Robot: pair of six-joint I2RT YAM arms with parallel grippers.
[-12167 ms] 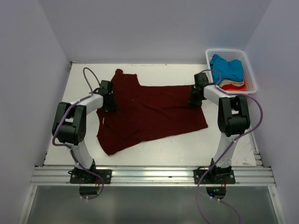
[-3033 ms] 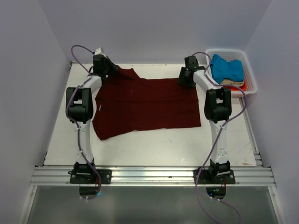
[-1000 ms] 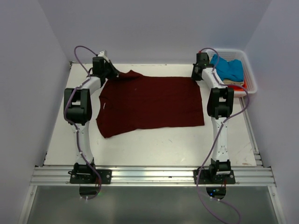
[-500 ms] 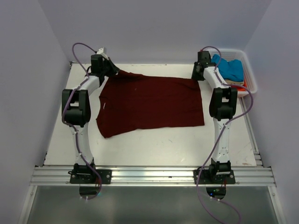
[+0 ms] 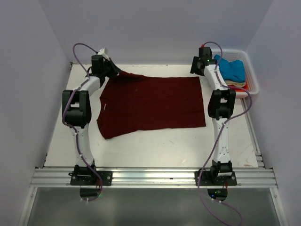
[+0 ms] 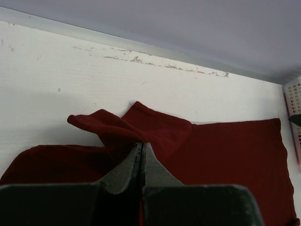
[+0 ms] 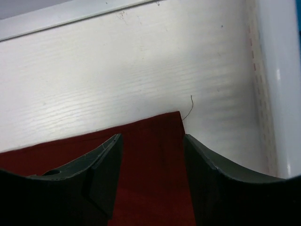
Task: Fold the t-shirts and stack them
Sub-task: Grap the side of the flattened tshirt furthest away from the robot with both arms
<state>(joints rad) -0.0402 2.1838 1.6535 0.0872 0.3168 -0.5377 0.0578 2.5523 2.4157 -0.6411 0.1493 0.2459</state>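
A dark maroon t-shirt [image 5: 150, 103] lies spread on the white table [image 5: 155, 150]. My left gripper [image 5: 114, 70] is at the shirt's far left corner, shut on a bunched fold of the maroon cloth [image 6: 127, 134], which it lifts slightly; its fingertips [image 6: 141, 146] meet on the fabric. My right gripper [image 5: 196, 71] hovers over the far right corner, open, its fingers [image 7: 106, 155] standing either side of the flat maroon corner [image 7: 160, 132] without gripping it. More t-shirts, bright blue [image 5: 229, 68] over cream and orange-red [image 5: 236, 87], sit in the basket.
A white slatted basket [image 5: 254, 80] stands at the back right corner of the table, close to my right arm; its wall [image 7: 277, 94] fills the right of the right wrist view. The back wall runs just behind both grippers.
My right gripper has opened and let go of the shirt's far right corner, which now lies flat, and has drawn back slightly. My left gripper still holds its corner in place.
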